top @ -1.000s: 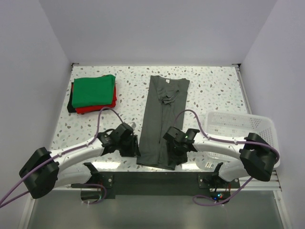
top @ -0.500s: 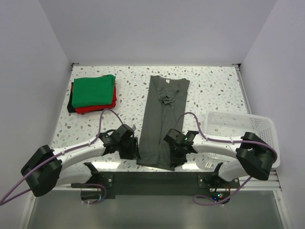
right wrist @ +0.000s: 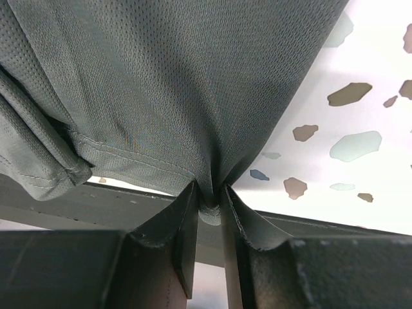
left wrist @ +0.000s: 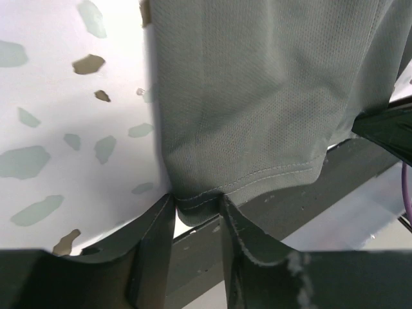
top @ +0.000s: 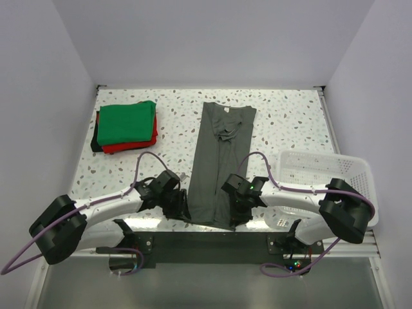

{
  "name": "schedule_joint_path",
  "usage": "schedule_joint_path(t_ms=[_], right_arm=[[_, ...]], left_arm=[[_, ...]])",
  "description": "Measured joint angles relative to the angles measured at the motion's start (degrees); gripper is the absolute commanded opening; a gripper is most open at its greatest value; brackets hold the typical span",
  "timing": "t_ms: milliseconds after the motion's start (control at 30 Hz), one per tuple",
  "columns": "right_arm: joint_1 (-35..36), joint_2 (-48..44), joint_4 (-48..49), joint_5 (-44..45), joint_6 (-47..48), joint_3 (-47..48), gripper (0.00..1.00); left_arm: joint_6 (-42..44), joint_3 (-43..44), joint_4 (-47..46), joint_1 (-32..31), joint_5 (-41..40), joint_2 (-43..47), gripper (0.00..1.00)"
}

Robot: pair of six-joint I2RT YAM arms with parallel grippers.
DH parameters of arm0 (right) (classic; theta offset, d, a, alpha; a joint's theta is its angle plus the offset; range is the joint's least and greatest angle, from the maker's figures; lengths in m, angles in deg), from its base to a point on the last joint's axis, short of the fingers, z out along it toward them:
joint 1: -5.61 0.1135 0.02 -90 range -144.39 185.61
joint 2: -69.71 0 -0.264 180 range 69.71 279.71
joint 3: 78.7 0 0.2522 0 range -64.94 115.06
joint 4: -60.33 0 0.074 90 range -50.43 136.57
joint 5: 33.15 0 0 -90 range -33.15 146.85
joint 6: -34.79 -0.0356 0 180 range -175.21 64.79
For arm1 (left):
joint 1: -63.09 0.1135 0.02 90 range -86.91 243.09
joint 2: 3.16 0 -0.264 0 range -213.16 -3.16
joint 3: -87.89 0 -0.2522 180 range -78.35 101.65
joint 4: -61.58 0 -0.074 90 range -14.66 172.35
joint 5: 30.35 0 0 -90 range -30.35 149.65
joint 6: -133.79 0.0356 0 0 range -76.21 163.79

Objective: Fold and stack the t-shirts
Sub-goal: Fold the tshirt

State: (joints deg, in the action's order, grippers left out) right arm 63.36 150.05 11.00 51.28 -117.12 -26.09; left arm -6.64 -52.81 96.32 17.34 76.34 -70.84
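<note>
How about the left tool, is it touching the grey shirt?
Touching. The left wrist view shows the left tool closing on the hem of the grey shirt, with the cloth between its two fingers but not yet pinched.

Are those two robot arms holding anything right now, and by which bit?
Yes, the dark grey t-shirt: right gripper has jaws shut on its near hem and left gripper is still closing on it, one near each bottom corner.
</note>
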Motion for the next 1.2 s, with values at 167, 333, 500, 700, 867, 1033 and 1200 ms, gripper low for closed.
schedule_joint_path(t_ms=[167,333,500,700,867,1033,1200], right_arm=[[-0.02,0.0,-0.13,0.0,-0.02,0.0,0.17],[0.0,-0.07,-0.33,-0.02,-0.04,0.0,0.12],[0.0,-0.11,-0.48,-0.04,-0.02,0.0,0.04],[0.0,-0.94,-1.73,-0.07,-0.07,0.0,0.0],[-0.02,-4.46,-5.4,0.02,-0.7,0.46,0.0],[-0.02,-5.84,-10.91,1.16,-1.57,4.55,0.0],[-1.79,-5.84,-15.19,3.61,-1.18,10.16,0.0]], left_arm=[[-0.07,-1.05,-2.27,-0.02,2.21,-0.92,0.23],[-0.37,-1.97,-3.72,-0.09,2.71,-1.16,0.1],[-1.49,-2.69,-5.33,-0.13,3.19,-1.31,0.0],[-2.51,-2.95,-5.92,-0.17,3.45,-0.13,0.0],[-3.21,-2.49,-5.86,-0.17,3.52,2.8,0.0],[-3.34,2.6,-4.24,-0.15,3.28,0.11,0.0],[-2.45,8.81,-3.93,1.25,2.45,-1.42,0.0]])
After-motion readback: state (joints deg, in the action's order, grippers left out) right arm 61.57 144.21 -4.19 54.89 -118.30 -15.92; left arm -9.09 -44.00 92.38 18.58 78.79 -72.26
